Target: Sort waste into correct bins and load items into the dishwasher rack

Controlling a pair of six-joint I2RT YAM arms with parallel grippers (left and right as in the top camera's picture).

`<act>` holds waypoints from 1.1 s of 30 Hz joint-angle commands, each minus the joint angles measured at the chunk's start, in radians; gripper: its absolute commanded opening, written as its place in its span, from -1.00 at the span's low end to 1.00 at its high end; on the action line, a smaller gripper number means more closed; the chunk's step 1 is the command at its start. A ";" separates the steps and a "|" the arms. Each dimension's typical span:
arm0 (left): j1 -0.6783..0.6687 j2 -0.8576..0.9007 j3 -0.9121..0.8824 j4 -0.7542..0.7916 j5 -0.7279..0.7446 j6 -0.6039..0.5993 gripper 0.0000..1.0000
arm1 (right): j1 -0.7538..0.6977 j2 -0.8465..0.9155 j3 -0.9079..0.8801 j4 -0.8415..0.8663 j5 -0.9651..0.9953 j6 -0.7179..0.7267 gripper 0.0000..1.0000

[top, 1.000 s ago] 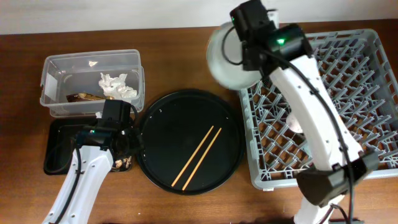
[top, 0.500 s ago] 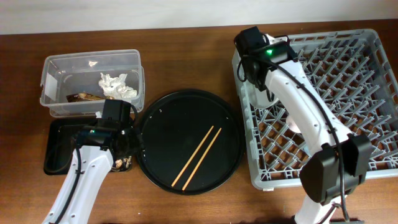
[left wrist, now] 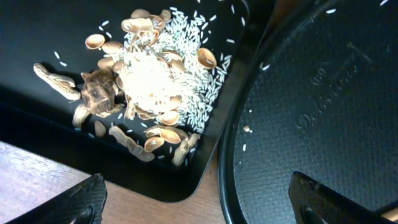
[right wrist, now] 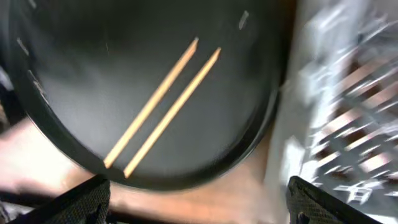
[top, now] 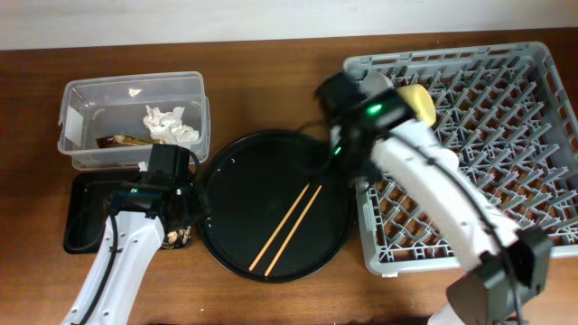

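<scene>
Two wooden chopsticks (top: 287,227) (right wrist: 163,107) lie side by side on the large round black tray (top: 237,185). My right gripper (top: 332,153) (right wrist: 200,205) hangs open and empty over that tray's right edge, next to the dishwasher rack (top: 506,135). A yellow bowl (top: 418,102) sits in the rack's back left part. My left gripper (top: 183,217) (left wrist: 202,208) is open above the corner of the shallow black bin (top: 86,212), where food scraps and rice (left wrist: 146,81) lie heaped. The clear bin (top: 90,99) holds a white napkin (top: 168,125) and a brown wrapper (top: 122,140). My right arm hides the plate.
The rack fills the right side of the table. The round tray sits between it and the two bins, with only narrow strips of wood (left wrist: 56,180) between them. Bare wooden table (top: 262,81) lies behind the round tray.
My right arm has swung from the rack's back left corner to the round tray's right edge. Its jaws have opened and the plate has left them. The left arm has stayed put.
</scene>
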 commanded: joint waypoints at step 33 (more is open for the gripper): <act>0.004 -0.015 -0.002 -0.002 -0.007 -0.008 0.86 | 0.228 0.224 -0.411 0.488 0.161 0.310 -0.06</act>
